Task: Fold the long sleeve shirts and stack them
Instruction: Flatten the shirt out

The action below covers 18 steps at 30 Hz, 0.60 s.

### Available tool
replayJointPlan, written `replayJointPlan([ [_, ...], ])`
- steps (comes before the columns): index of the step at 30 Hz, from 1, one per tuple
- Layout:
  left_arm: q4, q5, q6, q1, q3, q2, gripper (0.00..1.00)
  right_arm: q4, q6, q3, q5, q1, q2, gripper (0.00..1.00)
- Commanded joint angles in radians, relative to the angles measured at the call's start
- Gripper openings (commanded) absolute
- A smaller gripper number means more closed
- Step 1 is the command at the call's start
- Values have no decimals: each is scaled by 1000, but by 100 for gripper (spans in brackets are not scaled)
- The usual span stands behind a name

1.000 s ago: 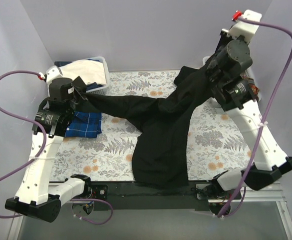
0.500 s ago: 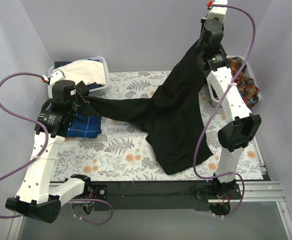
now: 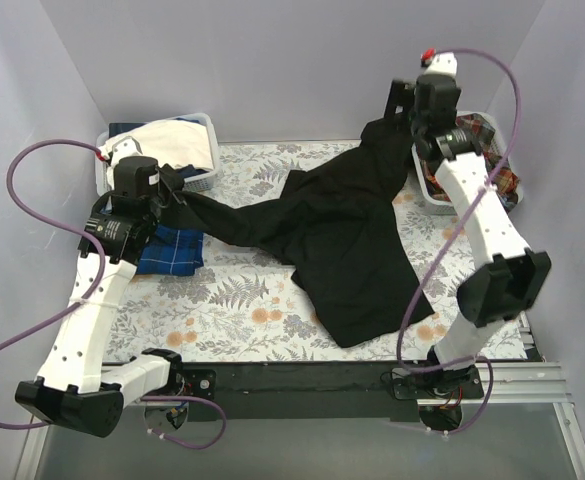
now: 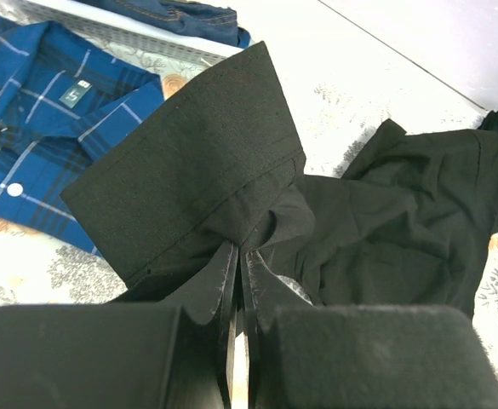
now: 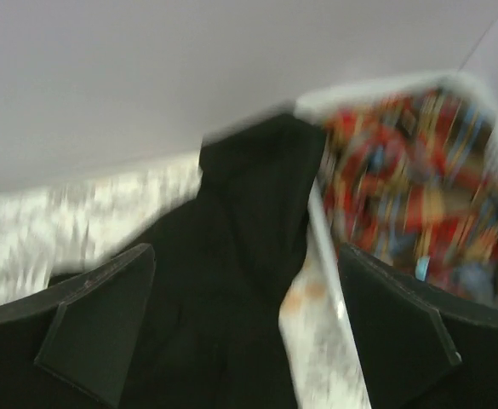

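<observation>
Sprawling across the flowered bench [image 3: 222, 300], the black shirt [image 3: 342, 240] stretches from the left hand [image 4: 238, 256], which pinches a cuff, to the rim of the right basket [image 5: 385, 85]. The right hand [image 5: 244, 281] hangs spread wide over that far end, gripping nothing.

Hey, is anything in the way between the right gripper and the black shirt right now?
Nothing visible. The open right gripper faces the black shirt directly, with the shirt's far end lying beside the basket. The left gripper is shut on the cuff.
</observation>
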Motion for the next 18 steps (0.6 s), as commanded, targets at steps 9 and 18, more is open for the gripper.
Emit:
replayJointPlan([
  [9, 74, 44, 38, 4, 33, 55, 0, -385, 324, -942, -61, 41, -577, 73],
  [18, 77, -2, 38, 4, 118, 87, 0, -402, 366, -1142, -143, 44, -533, 67],
])
